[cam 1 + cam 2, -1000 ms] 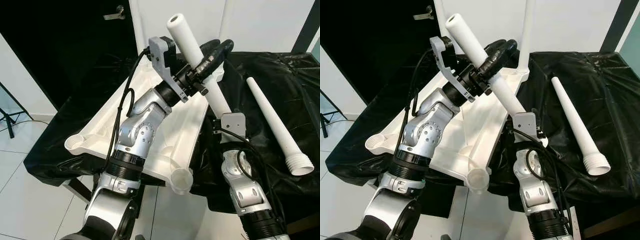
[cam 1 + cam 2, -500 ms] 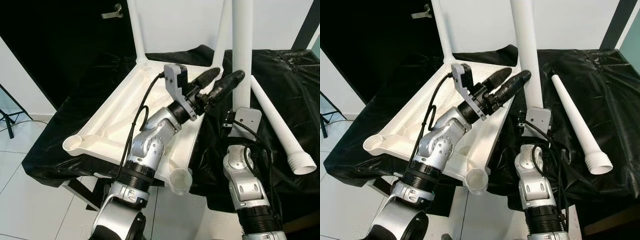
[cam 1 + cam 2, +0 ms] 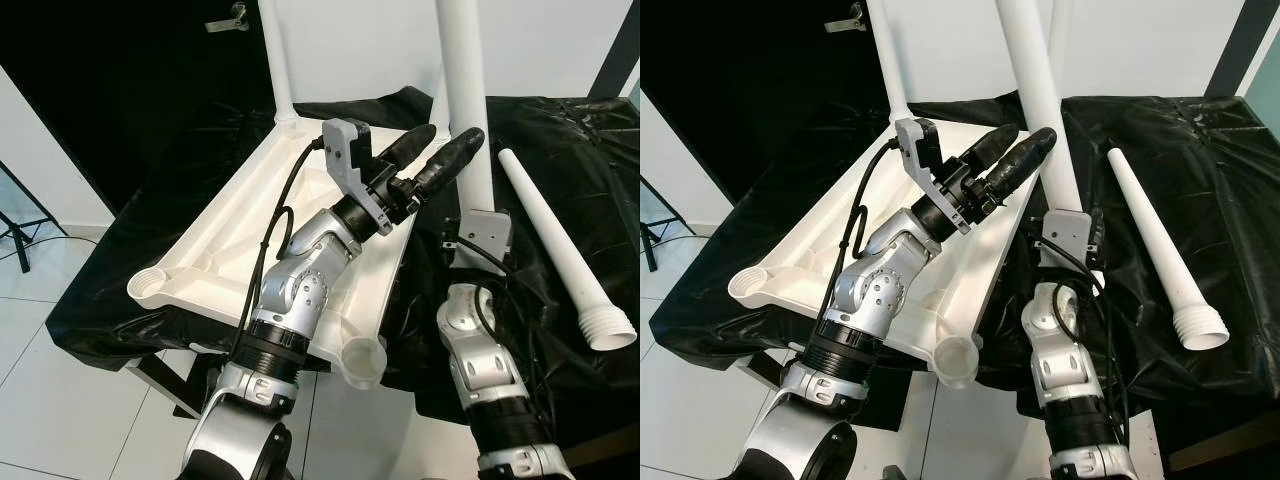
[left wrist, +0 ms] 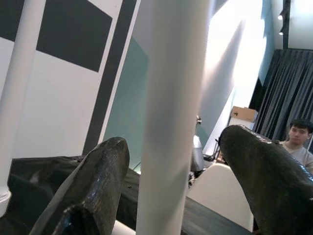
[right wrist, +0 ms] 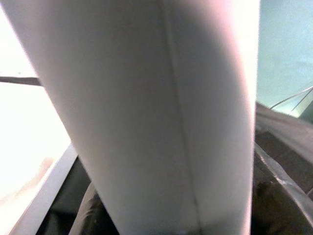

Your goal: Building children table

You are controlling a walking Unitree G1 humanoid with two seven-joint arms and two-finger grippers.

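White kids' tabletop (image 3: 250,235) lies upside down on the black-draped worktop (image 3: 560,150), w/ two legs already standing at its far corners (image 3: 277,60). Left tool (image 3: 432,160) is raised over the tabletop's far-right edge, fingers spread wide, gripping nothing; upright white leg (image 3: 463,90) stands just beyond, between them in the wrist view. Right tool (image 5: 171,215) sits below, clamped on that leg's lower part. Spare leg (image 3: 555,250) lies to the right on the cloth. A person (image 4: 298,142) sits far back.

It looked like an office or showroom: white walls, a tiled floor (image 3: 60,340), dark curtains (image 4: 286,93), and a worktop draped in black sheeting (image 3: 560,140).
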